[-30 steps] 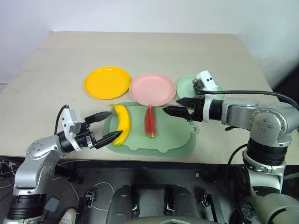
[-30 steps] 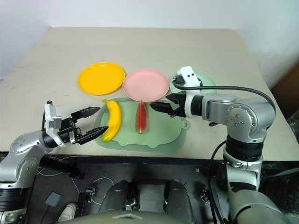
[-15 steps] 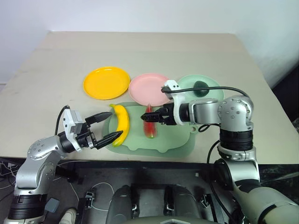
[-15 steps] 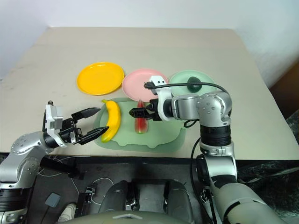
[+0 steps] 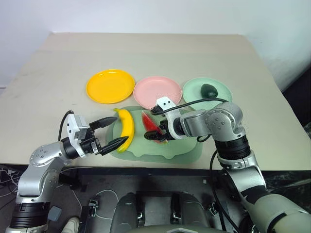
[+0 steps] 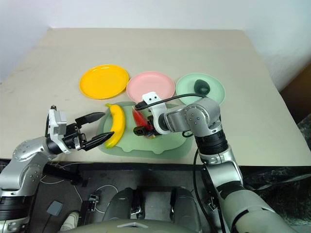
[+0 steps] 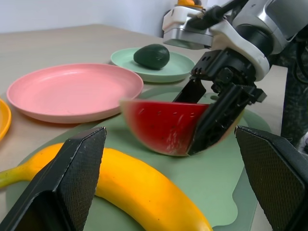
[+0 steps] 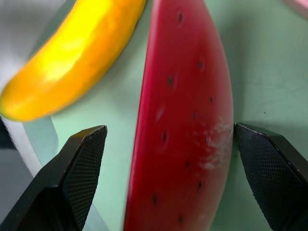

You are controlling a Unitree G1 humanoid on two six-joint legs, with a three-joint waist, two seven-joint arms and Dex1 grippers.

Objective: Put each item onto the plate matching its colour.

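— Two items are waiting on the mat (image 5: 187, 145) by the table's (image 5: 48, 82) near edge: banana (image 5: 127, 130) and watermelon (image 5: 150, 127). Avocado (image 5: 209, 90) is already lying on the green plate (image 5: 221, 99).

— Right gripper (image 5: 158, 137) is working on the watermelon?

— Yes, it is reaching down over the wedge with fingers spread wide, nothing clamped yet. In the right wrist view the red face (image 8: 185, 125) is lying between the two fingers (image 8: 79, 178), nearer one of them.

— So how should it close?

— I would centre the wedge first, then squeeze across its thin width (the faces look slick), so it is not tipping or sliding out. After that, the pink plate (image 5: 158, 92) is sitting just behind the mat.

— And the left gripper (image 5: 111, 131)?

— It is hovering at the mat's left edge, fingers parted and empty, tips pointing at the banana without touching it.
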